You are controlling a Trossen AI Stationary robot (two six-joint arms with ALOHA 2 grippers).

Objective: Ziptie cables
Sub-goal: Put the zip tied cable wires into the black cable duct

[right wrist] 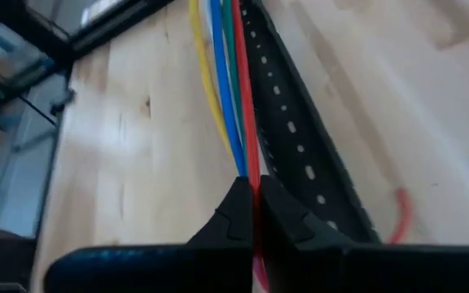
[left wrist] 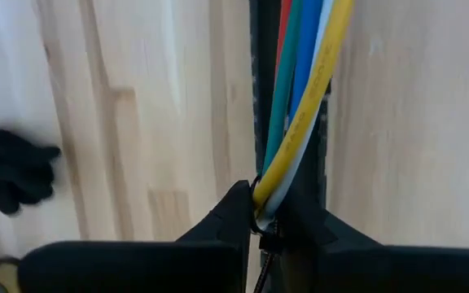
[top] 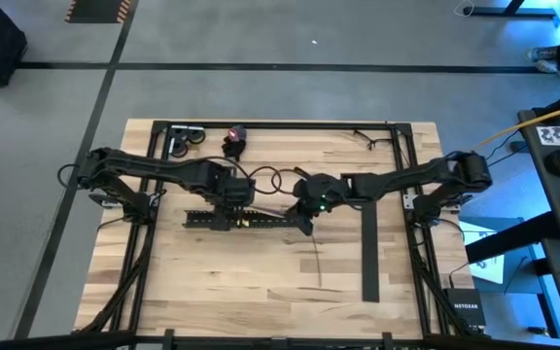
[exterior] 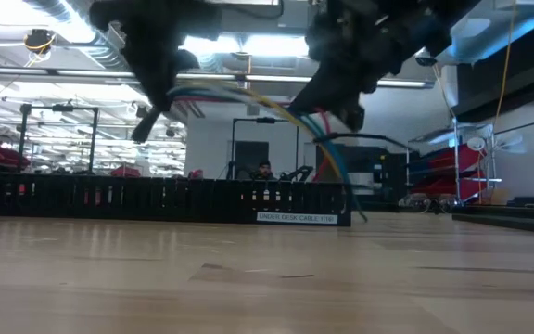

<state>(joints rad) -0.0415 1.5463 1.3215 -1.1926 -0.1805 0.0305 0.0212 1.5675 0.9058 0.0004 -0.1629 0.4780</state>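
Left wrist view: cables (left wrist: 300, 106) gathered into one bundle, yellow, white, blue, green and red, running straight out from between the fingers of the left pincer (left wrist: 260, 213), clenched on the bundle. Right wrist view: same cables (right wrist: 228, 89) entering the right pincer (right wrist: 253, 203), likewise clenched on them, directly above the black slotted bar (right wrist: 300, 138). Low view: cables (exterior: 248, 97) strung in the air between both pincers, clear of the table (exterior: 267, 278), loose ends drooping below the right pincer (exterior: 341, 107). High view: both pincers close together over the middle of the table (top: 212, 282). Step in hand, as judged: bundle gathered and stretched, a black zip-tie already around it. Next move probably calls for opening both pincers to release the bundle.
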